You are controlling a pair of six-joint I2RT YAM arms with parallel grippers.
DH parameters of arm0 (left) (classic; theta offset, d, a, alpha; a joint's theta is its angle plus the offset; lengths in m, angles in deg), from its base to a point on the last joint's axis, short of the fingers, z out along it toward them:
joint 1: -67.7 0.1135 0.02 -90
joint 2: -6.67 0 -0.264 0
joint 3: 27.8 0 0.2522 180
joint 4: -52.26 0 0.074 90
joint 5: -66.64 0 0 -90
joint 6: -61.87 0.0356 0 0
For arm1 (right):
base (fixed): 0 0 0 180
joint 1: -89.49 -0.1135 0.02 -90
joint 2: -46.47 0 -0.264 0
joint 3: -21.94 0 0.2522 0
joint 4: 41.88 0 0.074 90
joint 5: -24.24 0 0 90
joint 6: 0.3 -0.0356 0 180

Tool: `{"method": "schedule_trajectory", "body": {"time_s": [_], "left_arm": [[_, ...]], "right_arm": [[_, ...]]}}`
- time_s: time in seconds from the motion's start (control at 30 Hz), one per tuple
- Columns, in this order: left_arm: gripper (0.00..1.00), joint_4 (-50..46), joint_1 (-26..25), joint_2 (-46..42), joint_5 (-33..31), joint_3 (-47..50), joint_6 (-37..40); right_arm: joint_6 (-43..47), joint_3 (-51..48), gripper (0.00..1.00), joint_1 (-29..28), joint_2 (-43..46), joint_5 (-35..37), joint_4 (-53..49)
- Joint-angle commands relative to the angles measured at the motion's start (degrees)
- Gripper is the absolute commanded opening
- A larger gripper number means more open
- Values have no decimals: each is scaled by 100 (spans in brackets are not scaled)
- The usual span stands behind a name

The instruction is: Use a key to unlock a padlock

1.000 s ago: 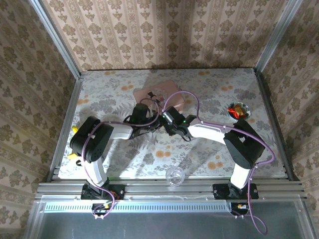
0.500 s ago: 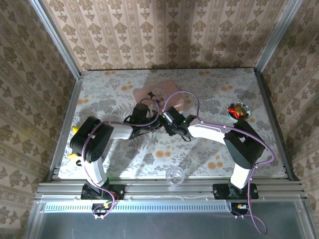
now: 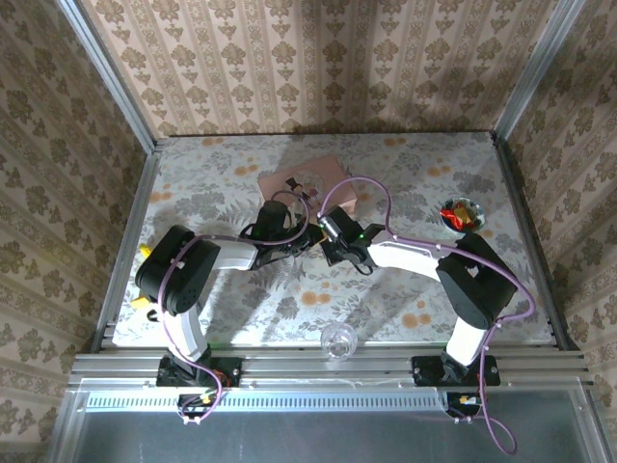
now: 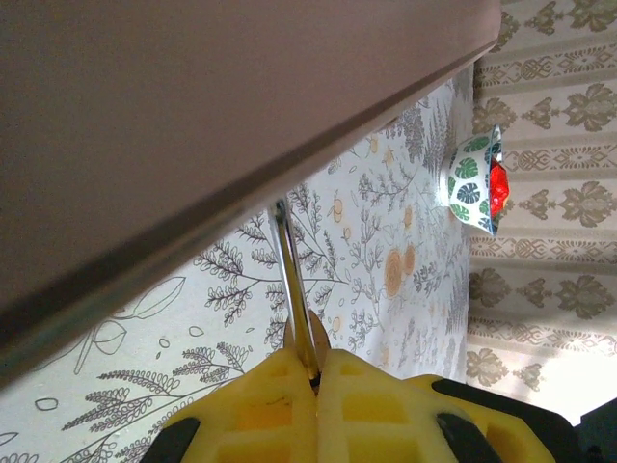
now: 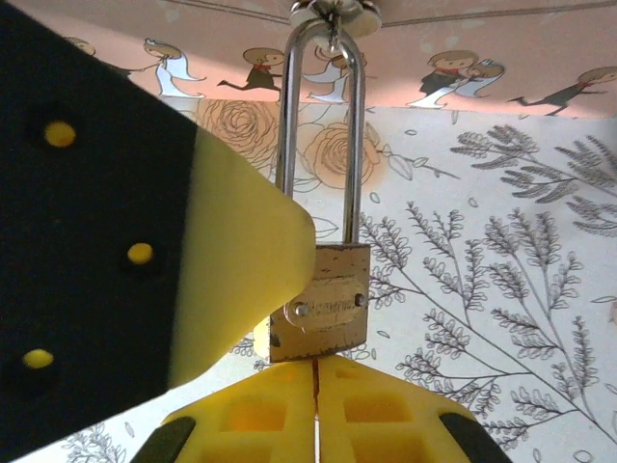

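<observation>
Floral table (image 3: pixel 193 183): toward the middle of its far edge, the padlock (image 5: pixel 323 304) hangs from the pink box (image 3: pixel 299 176). The right gripper (image 5: pixel 316 374) has just closed fully under the brass body, probably to steady it. From the left wrist, the left gripper (image 4: pixel 313 371) pinches the padlock; the right wrist view gives the padlock itself.

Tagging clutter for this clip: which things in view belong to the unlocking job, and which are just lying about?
Job: padlock, hanging from the pink box; left gripper shut on it; right gripper shut at its base.
Lying about: glass ball, patterned bowl.
</observation>
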Motion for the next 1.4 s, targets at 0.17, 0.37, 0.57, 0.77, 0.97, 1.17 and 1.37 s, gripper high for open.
{"method": "schedule_trajectory", "body": {"time_s": [0.17, 0.37, 0.57, 0.77, 0.97, 1.17, 1.37], "left_arm": [[0, -666, 31, -2, 220, 212, -403], [36, -664, 31, -73, 192, 286, -394], [70, -846, 31, -276, 108, 313, -274], [100, -1391, 40, -721, -128, 289, 74], [100, -2099, 49, -1356, -516, 258, 554], [100, -2734, 81, -2160, -1169, 456, 1021], [100, -3200, 428, -2895, -1587, 735, 1301]], "right_arm": [[-413, -461, 0, 767, 221, -1395, 579], [-927, -843, 0, 1252, 388, -2428, 1387], [-1064, -759, 0, 1282, 257, -2454, 1470], [-1169, -574, 1, 1283, -9, -2396, 1480], [-1220, -332, 5, 1291, -264, -2246, 1299], [-1318, -213, 9, 1317, -457, -2156, 1184], [-1422, -237, 17, 1360, -463, -2096, 1159]]}}
